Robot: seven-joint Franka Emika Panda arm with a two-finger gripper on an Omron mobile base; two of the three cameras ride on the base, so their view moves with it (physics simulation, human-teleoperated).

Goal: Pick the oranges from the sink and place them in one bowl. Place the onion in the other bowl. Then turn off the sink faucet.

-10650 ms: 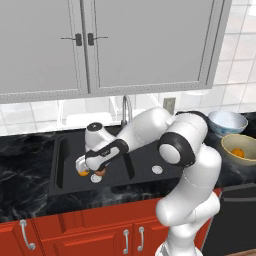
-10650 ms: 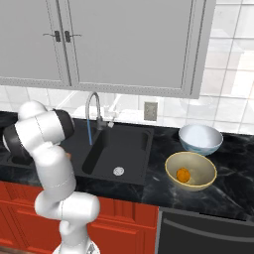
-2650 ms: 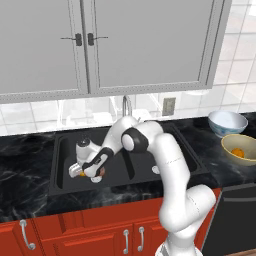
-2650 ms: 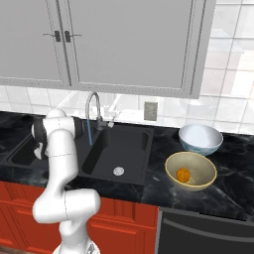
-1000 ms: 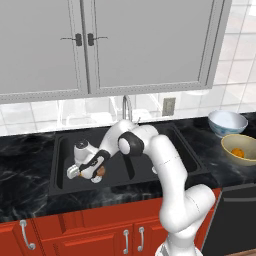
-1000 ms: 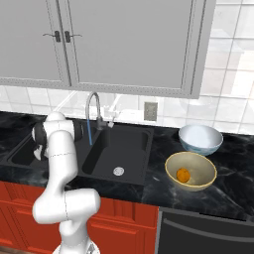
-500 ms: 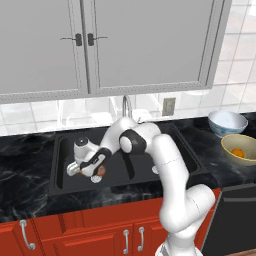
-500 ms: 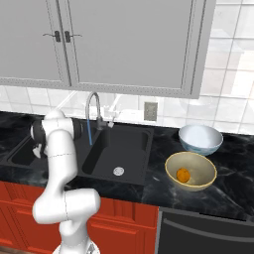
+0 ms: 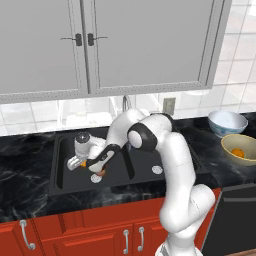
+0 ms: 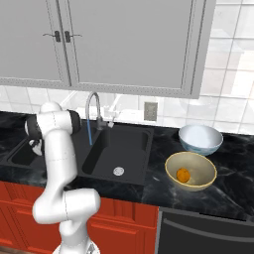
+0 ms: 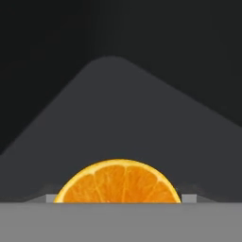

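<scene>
My gripper is low in the left basin of the black sink, shut on an orange. In the hand view that orange fills the gap, with a fingertip touching each side. The reddish-brown onion lies just right of the hand by the basin's drain, partly covered by my wrist. Another orange sits in the yellow-tan bowl. Beside it stands the pale blue-white bowl. The silver faucet runs a thin stream of water.
The right basin holds just its drain. Black stone counter surrounds the sink, with grey cabinets overhead and red cabinet doors below. My arm arches over the sink divider. Both bowls stand on the counter far right of the sink.
In the last second the hand has edged slightly upward in the left basin with the orange between its fingers. The onion and the bowls have stayed put.
</scene>
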